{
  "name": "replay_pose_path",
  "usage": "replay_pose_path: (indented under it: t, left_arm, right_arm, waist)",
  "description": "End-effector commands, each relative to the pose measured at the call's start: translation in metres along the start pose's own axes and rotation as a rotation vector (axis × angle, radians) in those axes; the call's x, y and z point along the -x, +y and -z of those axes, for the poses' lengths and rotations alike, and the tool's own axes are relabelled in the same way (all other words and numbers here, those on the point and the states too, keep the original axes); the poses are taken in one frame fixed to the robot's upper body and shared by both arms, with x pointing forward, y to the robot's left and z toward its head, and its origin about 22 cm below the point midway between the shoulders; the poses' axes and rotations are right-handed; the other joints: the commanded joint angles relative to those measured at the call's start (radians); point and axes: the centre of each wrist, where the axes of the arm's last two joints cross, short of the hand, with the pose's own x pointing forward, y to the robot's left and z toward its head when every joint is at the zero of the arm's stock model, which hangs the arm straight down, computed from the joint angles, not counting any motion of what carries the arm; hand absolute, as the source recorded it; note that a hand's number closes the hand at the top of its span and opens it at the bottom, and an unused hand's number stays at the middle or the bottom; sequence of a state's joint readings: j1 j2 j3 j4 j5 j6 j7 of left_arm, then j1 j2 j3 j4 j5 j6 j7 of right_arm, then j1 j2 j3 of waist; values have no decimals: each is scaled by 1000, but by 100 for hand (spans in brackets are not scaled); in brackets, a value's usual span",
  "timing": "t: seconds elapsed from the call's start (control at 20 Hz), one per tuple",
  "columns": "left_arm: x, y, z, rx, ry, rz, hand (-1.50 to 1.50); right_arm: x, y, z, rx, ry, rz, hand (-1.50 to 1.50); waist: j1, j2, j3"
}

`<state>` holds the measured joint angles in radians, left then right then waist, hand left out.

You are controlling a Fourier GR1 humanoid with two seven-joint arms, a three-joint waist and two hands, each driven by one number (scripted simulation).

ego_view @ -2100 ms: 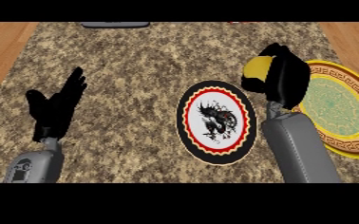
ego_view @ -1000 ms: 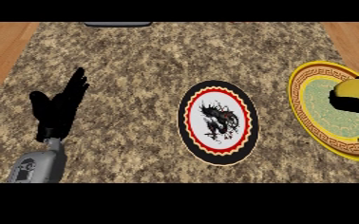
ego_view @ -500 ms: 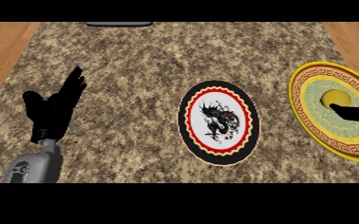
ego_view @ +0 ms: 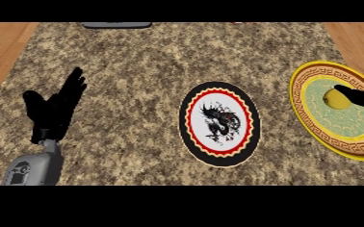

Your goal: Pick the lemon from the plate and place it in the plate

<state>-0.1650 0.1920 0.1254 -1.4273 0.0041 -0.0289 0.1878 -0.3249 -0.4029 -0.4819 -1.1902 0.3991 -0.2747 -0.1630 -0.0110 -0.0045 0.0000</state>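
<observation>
Overhead, we saw a speckled brown stone tabletop (ego_view: pixel 156 62) with strips of wood showing along its left and right sides. Near the middle lay a black-rimmed plate (ego_view: pixel 219 123) with a red ring and a dark dragon drawing on its white centre; nothing sat on it. Well to its right, cut by the edge of the view, lay a yellow plate (ego_view: pixel 311 120) with a patterned gold border and a pale green centre. The lemon (ego_view: pixel 335 99) rested on that green centre, in the upper part of the plate. Right beside the lemon, a dark fingertip of the right robot hand (ego_view: pixel 351 95) came in from the right edge and lay against or just over the fruit's upper right side; we could not tell whether that hand was spread or curled, since only this tip showed. At the left of the tabletop, well apart from both plates, the left robot hand (ego_view: pixel 53 111) rested with its fingers straight and pointing up, thumb out to the side, holding nothing, its grey forearm below it. A dark grey object (ego_view: pixel 116 25) sat at the far edge.
</observation>
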Motion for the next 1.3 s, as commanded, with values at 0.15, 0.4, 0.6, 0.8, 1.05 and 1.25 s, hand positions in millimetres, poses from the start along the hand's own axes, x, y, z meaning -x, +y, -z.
replay_pose_path:
  t: [0.15,0.4,0.6,0.8,1.05,1.25]
  left_arm:
    - [6,-6,6,3,7,-11,0]
    - [-10,-2,-5,-4,0,-12,0]
    - [6,1,-2,-6,8,-4,0]
    - [3,-5,-6,10,-10,18,0]
    - [3,-20,2,6,-5,1,0]
    - [-11,-24,2,11,-4,-4,0]
  right_arm:
    - [-7,-17,-11,-54,150,315,-150]
    - [8,-59,-29,-118,174,392,-150]
    - [31,-66,-37,-55,134,403,-150]
    - [59,-62,-46,-43,140,369,-150]
    - [76,-96,-47,-31,151,352,-150]
    - [85,-112,-37,-19,139,334,-150]
  waist:
    - [-7,1,-1]
    - [2,1,0]
    - [8,4,0]
    - [11,4,0]
    - [9,4,0]
    - [11,4,0]
